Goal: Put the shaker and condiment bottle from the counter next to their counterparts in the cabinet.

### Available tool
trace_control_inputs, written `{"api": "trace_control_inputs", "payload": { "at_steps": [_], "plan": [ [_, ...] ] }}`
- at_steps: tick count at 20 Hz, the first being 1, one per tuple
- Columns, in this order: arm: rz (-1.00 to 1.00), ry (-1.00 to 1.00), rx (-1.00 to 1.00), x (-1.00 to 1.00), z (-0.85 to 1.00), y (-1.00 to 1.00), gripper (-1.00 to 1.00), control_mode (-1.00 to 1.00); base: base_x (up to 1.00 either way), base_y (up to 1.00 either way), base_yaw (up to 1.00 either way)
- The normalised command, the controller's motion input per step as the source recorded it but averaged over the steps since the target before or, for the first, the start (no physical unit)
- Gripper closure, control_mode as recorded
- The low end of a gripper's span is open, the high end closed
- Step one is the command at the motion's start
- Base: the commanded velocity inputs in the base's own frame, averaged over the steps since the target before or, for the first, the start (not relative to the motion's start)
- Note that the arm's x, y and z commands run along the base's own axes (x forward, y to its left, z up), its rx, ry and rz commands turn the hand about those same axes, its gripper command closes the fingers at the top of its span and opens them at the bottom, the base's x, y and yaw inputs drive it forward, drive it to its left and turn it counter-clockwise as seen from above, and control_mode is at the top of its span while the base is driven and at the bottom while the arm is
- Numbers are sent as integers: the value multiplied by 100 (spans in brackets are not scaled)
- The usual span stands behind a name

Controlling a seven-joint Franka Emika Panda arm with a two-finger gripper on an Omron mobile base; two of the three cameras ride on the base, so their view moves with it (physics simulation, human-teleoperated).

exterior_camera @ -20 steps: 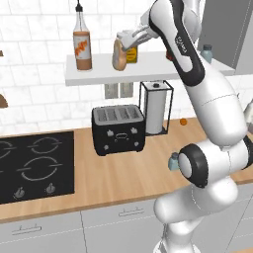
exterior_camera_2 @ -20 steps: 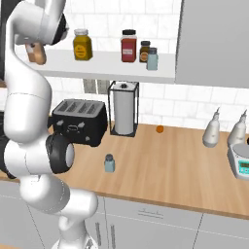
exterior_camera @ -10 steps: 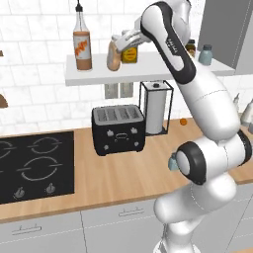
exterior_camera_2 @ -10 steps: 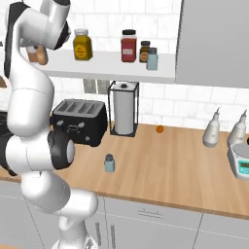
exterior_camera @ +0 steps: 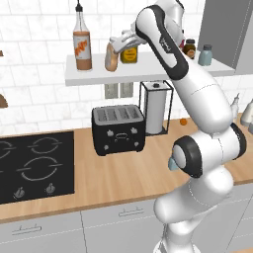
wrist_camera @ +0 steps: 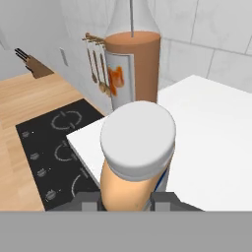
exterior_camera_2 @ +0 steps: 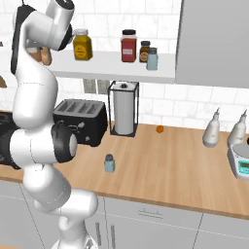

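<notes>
Gripping the condiment bottle (exterior_camera: 112, 60), the tool (exterior_camera: 116, 48) holds it tilted at the cabinet's (exterior_camera: 148, 74) front edge, near the tall bottle (exterior_camera: 82, 44); the shaker (exterior_camera_2: 110, 163) stands near the counter's (exterior_camera_2: 175, 165) front edge.

Left base view: behind and left of the arm, facing forward and slightly down over the counter (exterior_camera: 118, 173), taking in the hob (exterior_camera: 34, 165), toaster (exterior_camera: 118, 129) and the cabinet (exterior_camera: 148, 74) shelf above. Right base view: behind and right of the arm, same heading, reaching farther right along the counter (exterior_camera_2: 185, 160) to the scale (exterior_camera_2: 242, 164). Both share the toaster (exterior_camera_2: 80, 119), the paper towel holder (exterior_camera: 157, 106) (exterior_camera_2: 124, 109), the shelf (exterior_camera_2: 112, 65) and the arm from opposite sides. Hand view: very close, high over the shelf (wrist_camera: 206, 133) edge, looking along the gripper (wrist_camera: 127, 199) down past the condiment bottle (wrist_camera: 135, 152) toward the tall bottle (wrist_camera: 133, 66) and the hob (wrist_camera: 54, 147) below.
</notes>
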Motion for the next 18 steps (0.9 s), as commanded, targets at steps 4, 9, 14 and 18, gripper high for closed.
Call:
{"api": "trace_control_inputs", "payload": {
  "at_steps": [4,9,14,18],
  "plan": [
    [0,0,0,26,-16,10,100,-100,0,0,0],
    [0,0,0,17,-3,18,100,-100,0,0,0],
    [0,0,0,27,-4,8,100,-100,0,0,0],
    [3,0,0,39,-14,0,100,-100,0,0,0]
  ]
}}
